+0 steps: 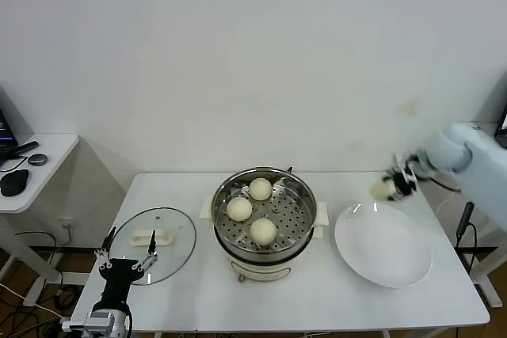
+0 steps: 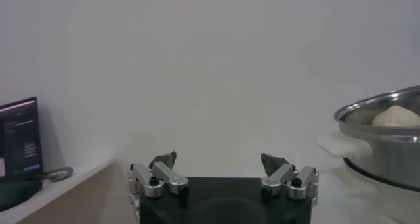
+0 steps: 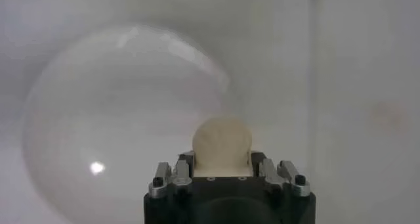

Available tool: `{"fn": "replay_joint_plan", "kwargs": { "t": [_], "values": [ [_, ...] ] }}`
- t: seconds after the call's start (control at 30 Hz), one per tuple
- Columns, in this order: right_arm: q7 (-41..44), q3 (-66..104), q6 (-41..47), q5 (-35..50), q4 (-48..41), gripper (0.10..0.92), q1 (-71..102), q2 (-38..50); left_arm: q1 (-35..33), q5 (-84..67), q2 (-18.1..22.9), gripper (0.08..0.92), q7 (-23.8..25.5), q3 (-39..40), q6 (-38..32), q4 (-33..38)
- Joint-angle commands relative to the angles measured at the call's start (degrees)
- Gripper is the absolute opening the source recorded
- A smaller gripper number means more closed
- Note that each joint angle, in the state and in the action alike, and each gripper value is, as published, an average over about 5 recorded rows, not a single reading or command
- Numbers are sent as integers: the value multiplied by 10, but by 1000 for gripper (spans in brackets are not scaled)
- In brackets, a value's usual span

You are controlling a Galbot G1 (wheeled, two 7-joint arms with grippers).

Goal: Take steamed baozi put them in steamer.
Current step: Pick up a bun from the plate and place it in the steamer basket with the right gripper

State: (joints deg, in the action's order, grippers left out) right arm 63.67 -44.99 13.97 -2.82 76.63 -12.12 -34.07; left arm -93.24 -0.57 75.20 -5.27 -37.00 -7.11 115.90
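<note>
Left gripper (image 1: 127, 260) sat parked at the near left corner of the surface (image 1: 190, 290), just at the near rim of the glass lid (image 1: 154, 244); its fingers (image 2: 164, 160) stood wide apart with nothing between them, and the arm behind was cut off by the frame edge. The lid lay flat with its white handle (image 1: 152, 237) up. Centre of the surface held the steamer (image 1: 265, 223), shiny steel pot on a white base; three steamed baozi (image 1: 263, 231) rested on the perforated tray, smooth, round, cream-white, each apart from the others. In the left wrist view only part of the steamer rim (image 2: 384, 127) showed, with one bun top peeking over it. The white plate (image 1: 383, 244) sat to the right of the steamer, apart from it. Farther back, the right gripper (image 1: 394, 186) hovered above the far edge of the plate, blurred in the head view, so the fingers there were hard to make out. The right wrist view showed its fingers (image 3: 183, 169) closed around the fourth baozi (image 3: 222, 145), pale and round with a slightly rough skin, its lower part hidden behind the gripper body. Plate outline below was faint. A side desk (image 1: 36, 165) at far left was cut off.
</note>
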Motion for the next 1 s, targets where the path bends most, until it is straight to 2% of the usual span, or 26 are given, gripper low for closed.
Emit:
{"fn": "replay_joint_plan", "kwargs": {
  "t": [0.03, 0.2, 0.37, 0.6, 1.0],
  "values": [
    [-78, -295, 158, 304, 160, 525, -343, -114, 2, 0, 0, 823, 1, 4, 1, 0],
    [-119, -317, 220, 358, 171, 526, -329, -194, 3, -4, 0, 823, 0, -2, -1, -5],
    [-143, -316, 247, 337, 136, 526, -253, -234, 1, -9, 1, 823, 0, -11, -3, -4],
    [-143, -299, 251, 269, 90, 526, -170, -240, -1, -11, 3, 823, 0, -18, -3, 1],
    [-148, -279, 247, 247, 72, 526, -126, -231, 0, -10, 7, 823, -1, -16, -4, -1]
  ]
}}
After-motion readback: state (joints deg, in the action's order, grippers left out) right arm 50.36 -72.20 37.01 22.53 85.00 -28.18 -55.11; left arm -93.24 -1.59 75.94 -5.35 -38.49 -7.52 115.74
